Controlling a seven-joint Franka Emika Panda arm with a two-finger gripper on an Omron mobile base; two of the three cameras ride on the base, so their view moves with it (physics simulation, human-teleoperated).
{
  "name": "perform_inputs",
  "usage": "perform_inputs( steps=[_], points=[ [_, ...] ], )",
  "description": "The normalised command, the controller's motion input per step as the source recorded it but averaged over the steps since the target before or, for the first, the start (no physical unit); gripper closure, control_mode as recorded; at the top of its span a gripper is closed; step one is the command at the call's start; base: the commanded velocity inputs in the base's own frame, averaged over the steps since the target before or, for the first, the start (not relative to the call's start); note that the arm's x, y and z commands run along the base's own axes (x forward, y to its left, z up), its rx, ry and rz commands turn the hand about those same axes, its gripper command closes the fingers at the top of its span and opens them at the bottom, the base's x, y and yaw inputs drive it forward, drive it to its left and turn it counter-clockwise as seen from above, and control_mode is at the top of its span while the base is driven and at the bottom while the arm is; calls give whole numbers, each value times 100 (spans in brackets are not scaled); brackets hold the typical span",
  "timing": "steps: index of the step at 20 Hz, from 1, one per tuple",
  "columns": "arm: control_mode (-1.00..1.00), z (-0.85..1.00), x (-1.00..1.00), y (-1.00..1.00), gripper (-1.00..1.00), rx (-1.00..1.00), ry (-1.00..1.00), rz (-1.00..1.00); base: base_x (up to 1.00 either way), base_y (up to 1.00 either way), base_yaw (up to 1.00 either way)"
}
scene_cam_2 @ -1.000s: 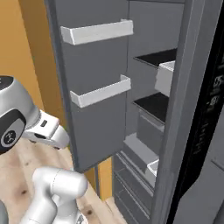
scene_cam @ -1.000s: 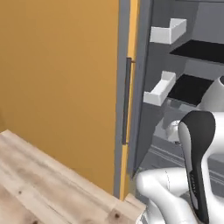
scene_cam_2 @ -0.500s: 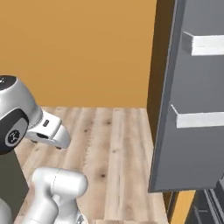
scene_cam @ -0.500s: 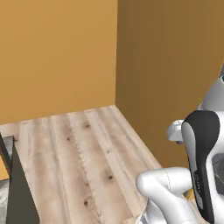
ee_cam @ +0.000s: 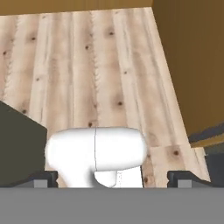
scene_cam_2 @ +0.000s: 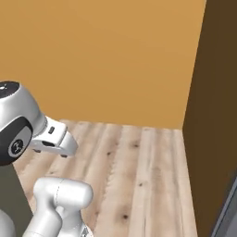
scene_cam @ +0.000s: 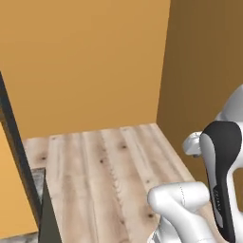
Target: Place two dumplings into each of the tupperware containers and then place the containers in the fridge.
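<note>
The tool point(ee_cam: 112, 177) hangs spread wide and empty above the wooden floor point(ee_cam: 105, 65); orange walls point(scene_cam: 85, 61) meet in a corner ahead; I cannot tell where the dumplings, containers or fridge are.

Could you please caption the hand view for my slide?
Open gripper held empty above the pale wooden floor, an orange-brown wall alongside.

Plank floor point(scene_cam: 109, 175) ahead of the arm, wall point(scene_cam: 85, 61) behind it (cabinet side point(scene_cam_2: 210, 115) at right)

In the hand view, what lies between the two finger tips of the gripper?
A white rounded part of the robot's own body, with the wooden floor beyond it; the open gripper holds nothing.
</note>
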Motion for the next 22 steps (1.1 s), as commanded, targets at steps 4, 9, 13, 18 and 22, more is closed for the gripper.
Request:
perform_inputs(
  steps=[4, 9, 13, 18, 22],
  points=[
    [100, 0, 0, 0, -100, 0, 0, 0, 100, -24, 20],
    [100, 0, 0, 0, -100, 0, 0, 0, 100, -45, 28],
    [100, 0, 0, 0, -100, 0, 0, 0, 100, -55, 40],
    [100, 0, 0, 0, -100, 0, 0, 0, 100, -35, 58],
    [100, 0, 0, 0, -100, 0, 0, 0, 100, -18, 71]
  ],
)
